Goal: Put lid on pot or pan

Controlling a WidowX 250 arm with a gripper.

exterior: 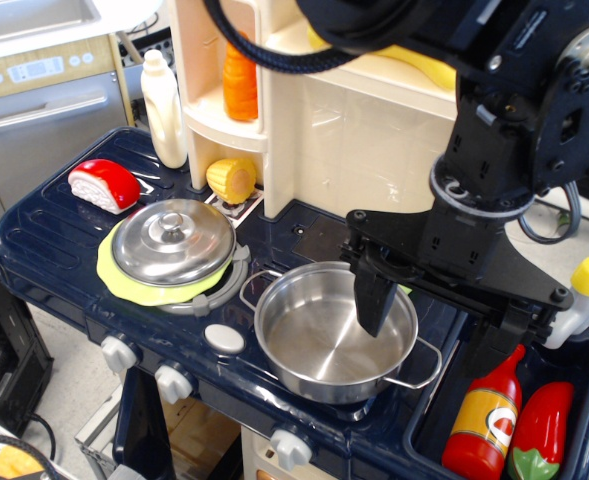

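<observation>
The steel domed lid [173, 240] with its small knob rests on a lime-green plate [124, 280] over the left burner of the toy stove. The shallow steel pot [319, 340] stands uncovered on the right burner, with wire loop handles at its rim. My gripper [429, 322] hangs over the pot's right half. Its jaws are spread wide and hold nothing. The left finger [374, 295] dips just above the pot's inside; the right finger is partly hidden beyond the pot's right rim. The lid lies well to the gripper's left.
A grey burner ring [224, 292] sits under the plate. A red-and-white toy [105, 184], a white bottle [163, 110], a corn piece [232, 179] and an orange item [240, 85] stand at the back. Ketchup bottle [485, 420], red pepper [542, 430] and a yellow-capped bottle [581, 300] fill the right sink.
</observation>
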